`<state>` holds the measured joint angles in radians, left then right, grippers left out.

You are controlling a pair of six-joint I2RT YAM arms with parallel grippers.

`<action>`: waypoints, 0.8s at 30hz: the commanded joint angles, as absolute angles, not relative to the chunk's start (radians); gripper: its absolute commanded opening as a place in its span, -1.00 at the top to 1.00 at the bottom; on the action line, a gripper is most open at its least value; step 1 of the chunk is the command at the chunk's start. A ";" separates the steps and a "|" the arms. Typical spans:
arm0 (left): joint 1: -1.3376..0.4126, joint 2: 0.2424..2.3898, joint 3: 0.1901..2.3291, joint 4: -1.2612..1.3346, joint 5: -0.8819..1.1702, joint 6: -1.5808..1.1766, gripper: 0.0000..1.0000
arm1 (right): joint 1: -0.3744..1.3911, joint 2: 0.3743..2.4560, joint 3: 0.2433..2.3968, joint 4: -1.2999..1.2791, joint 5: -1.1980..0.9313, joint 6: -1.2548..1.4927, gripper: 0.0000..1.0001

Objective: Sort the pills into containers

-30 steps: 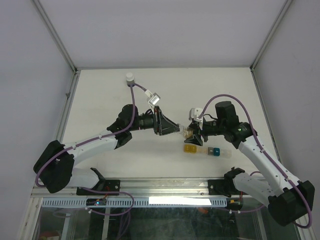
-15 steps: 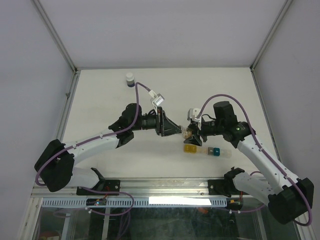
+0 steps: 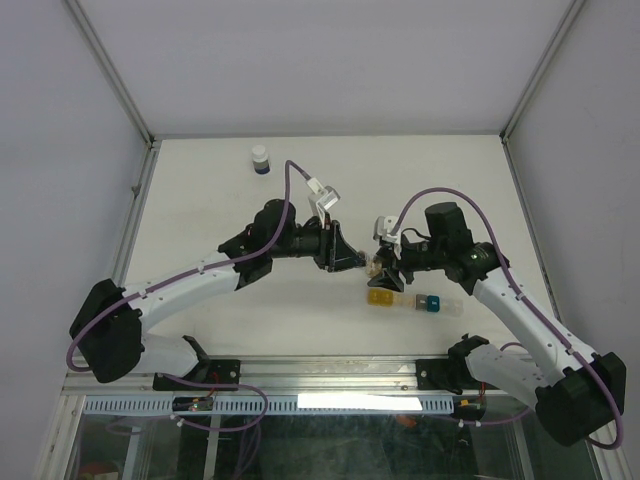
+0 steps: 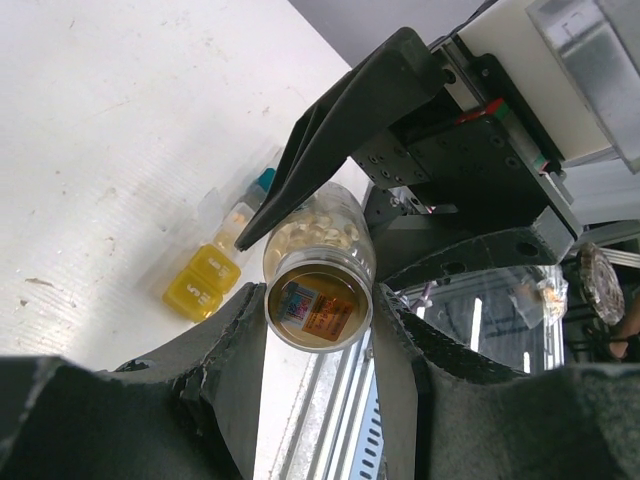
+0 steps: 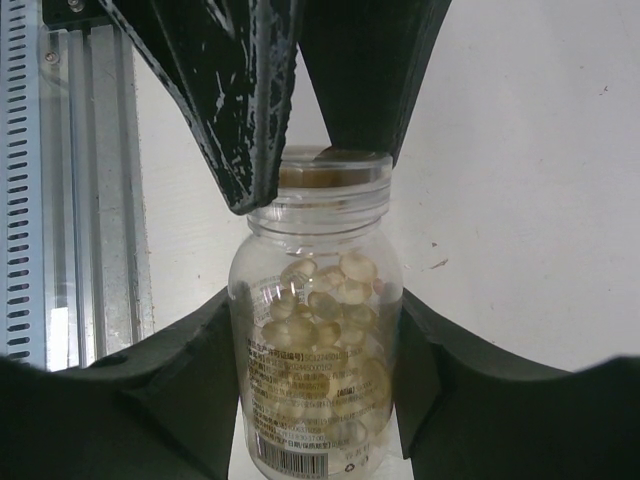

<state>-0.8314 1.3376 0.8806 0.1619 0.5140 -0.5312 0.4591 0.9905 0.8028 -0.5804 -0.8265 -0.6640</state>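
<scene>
My right fingers [image 5: 190, 390] grasp vial [image 5: 315, 340] body; left fingers [image 4: 235, 365] clenched on cap [image 5: 335, 178]. Step: opening vial. Next, likely: twist cap free, tip pills [image 5: 320, 300] into containers [image 3: 402, 300].

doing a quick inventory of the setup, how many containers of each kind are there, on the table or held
clear pill vial: 1
white-capped dark blue bottle: 1
strip of joined compartments: 1
total: 3
</scene>
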 commanded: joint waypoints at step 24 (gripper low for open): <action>-0.865 1.479 1.018 0.071 0.745 -0.188 0.45 | 0.432 0.961 0.850 -0.535 -0.940 -0.621 1.00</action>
<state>-0.8429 1.4391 0.9802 0.0734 0.6140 -0.3340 0.4316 0.9905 0.8028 -0.6533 -0.8162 -0.6369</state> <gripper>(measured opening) 0.413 0.549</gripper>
